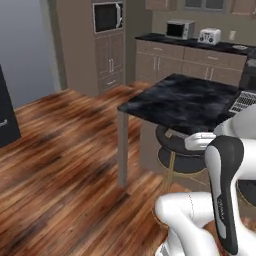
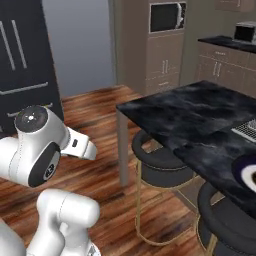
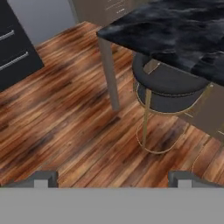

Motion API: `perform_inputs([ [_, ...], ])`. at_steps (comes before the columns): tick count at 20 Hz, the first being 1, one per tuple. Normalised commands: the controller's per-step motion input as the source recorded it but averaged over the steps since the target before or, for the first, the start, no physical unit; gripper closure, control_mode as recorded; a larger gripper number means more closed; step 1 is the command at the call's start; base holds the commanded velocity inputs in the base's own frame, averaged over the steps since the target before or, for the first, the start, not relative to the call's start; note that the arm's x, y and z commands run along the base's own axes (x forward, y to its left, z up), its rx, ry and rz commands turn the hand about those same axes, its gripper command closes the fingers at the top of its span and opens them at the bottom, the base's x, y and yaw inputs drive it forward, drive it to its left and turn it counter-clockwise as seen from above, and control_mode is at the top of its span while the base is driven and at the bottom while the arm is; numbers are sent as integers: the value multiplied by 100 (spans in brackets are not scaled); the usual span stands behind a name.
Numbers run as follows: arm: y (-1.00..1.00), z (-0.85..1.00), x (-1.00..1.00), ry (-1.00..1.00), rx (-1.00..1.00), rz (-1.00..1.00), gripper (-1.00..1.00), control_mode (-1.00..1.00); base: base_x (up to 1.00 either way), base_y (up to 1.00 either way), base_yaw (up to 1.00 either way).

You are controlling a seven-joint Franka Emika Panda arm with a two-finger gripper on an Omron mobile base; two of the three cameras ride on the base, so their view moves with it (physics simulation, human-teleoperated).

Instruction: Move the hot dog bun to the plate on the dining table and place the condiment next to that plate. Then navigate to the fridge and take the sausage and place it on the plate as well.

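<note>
floor (image 3: 65, 127): we see bare wood planks
fridge (image 2: 22, 60): dark, far left
table (image 1: 185, 102): black marble top, stool (image 3: 168, 87) tucked under its edge
plate (image 2: 247, 172): dark, on the table's right end
gripper (image 3: 113, 178): jaws wide, holding nothing, over floor

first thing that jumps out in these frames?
The black marble dining table dominates the middle of the room, with dark round stools on gold legs tucked under its near edge. The white arm's open gripper hangs empty over the glossy wood floor, its fingertips far apart. At the right edge of the right base view, a dark plate peeks in on the tabletop.
</note>
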Motion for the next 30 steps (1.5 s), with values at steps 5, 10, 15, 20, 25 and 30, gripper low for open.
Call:
perform_inputs([
  [5,0,0,0,0,0,0,-100,100,-2,74,63],
  [10,0,0,0,0,0,0,-100,100,44,38,58],
  [15,0,0,0,0,0,0,-100,100,99,-2,47],
  [20,0,0,0,0,0,0,-100,100,100,-15,41],
  [25,0,0,0,0,0,0,-100,100,100,-39,29],
  [30,0,0,0,0,0,0,-100,100,100,-47,18],
])
